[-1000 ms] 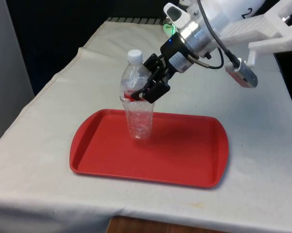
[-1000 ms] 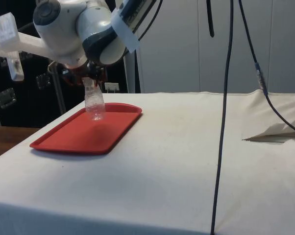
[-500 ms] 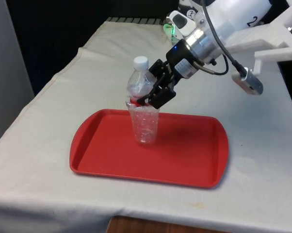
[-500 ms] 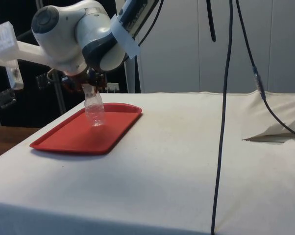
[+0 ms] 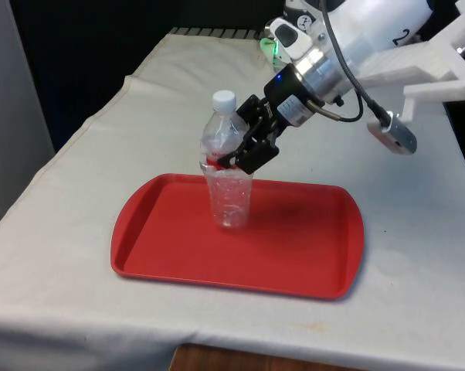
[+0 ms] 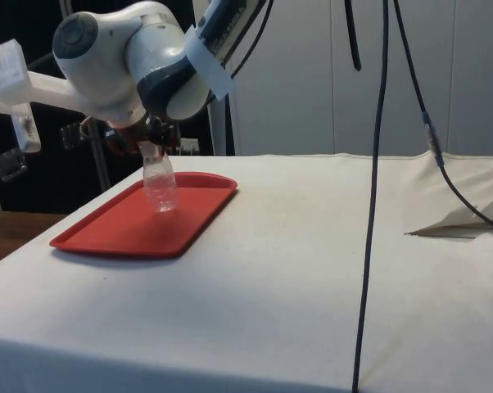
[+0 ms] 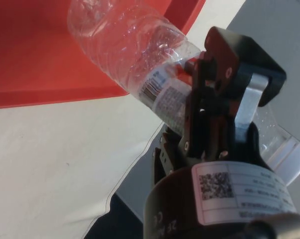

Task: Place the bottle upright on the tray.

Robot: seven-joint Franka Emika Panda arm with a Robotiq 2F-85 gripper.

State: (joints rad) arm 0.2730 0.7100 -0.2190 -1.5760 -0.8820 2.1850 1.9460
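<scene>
1. Nearest me lay the red tray [image 5: 294, 263] on the white cloth [image 5: 62, 232].
2. On it, toward ten o'clock of its middle, the clear bottle [image 5: 229, 197] stood nearly upright, its base seemingly on the tray floor.
3. Beyond, the gripper [image 5: 244, 151] reached in from two o'clock, fingers clamped on the bottle at its label.
4. My worry: the empty bottle looked light, so a slanted release could topple it.

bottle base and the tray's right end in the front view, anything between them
Nothing. In the front view the stretch of red tray floor from the bottle to that end is bare. The gripper holds the bottle higher up, at its label.
</scene>
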